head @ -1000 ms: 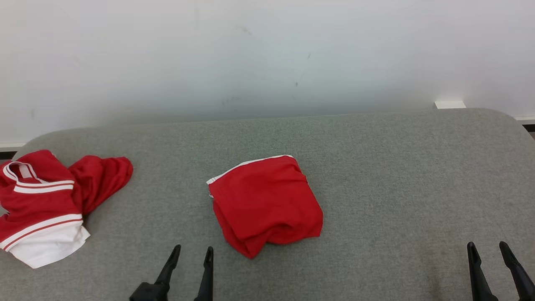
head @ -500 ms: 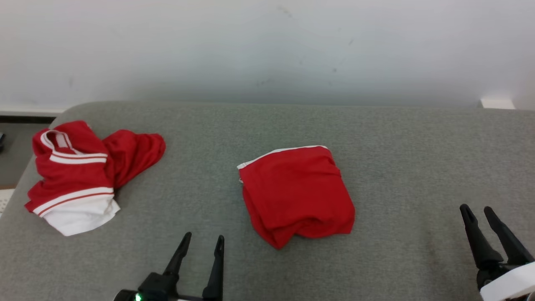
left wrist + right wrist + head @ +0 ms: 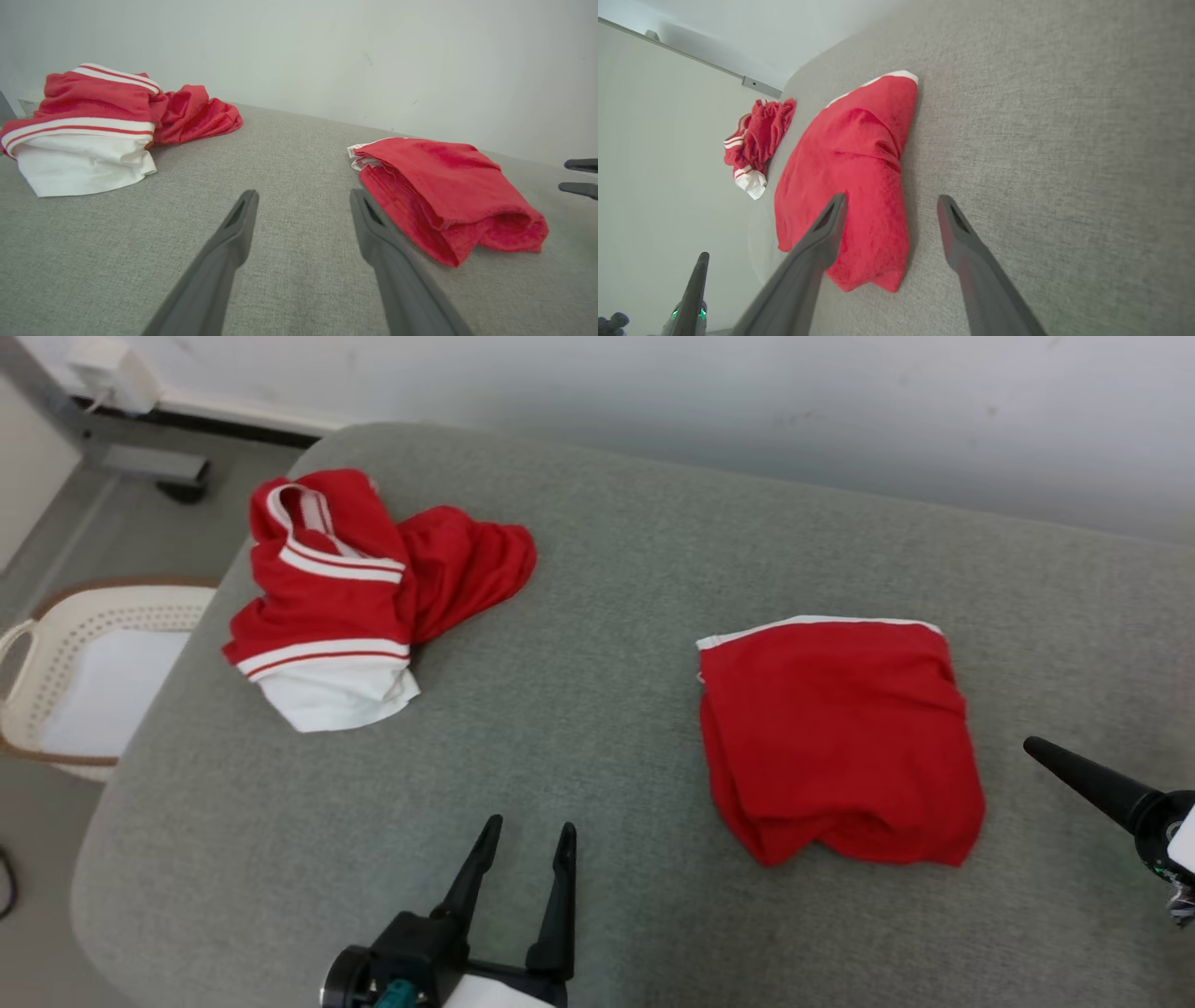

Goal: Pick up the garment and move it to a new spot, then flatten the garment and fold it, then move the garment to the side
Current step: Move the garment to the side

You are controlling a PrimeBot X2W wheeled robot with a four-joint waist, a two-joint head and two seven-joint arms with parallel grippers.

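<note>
A grey tabletop (image 3: 597, 569) sits by a white wall. The folded red garment (image 3: 840, 737) lies right of the middle, its long side running near to far. The right gripper (image 3: 890, 200) is just beside its right edge, pointing left at it, fingers apart and empty. The left gripper (image 3: 530, 826), apart and empty too, is farther off, near left. I think the right arm is closer. A crumpled red and white garment (image 3: 327, 588) lies far left.

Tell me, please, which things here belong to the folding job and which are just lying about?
Job: folded red garment, crumpled red-and-white garment, left gripper, right gripper, both open.
Lying about: white laundry basket, on the floor beside the grey surface.
</note>
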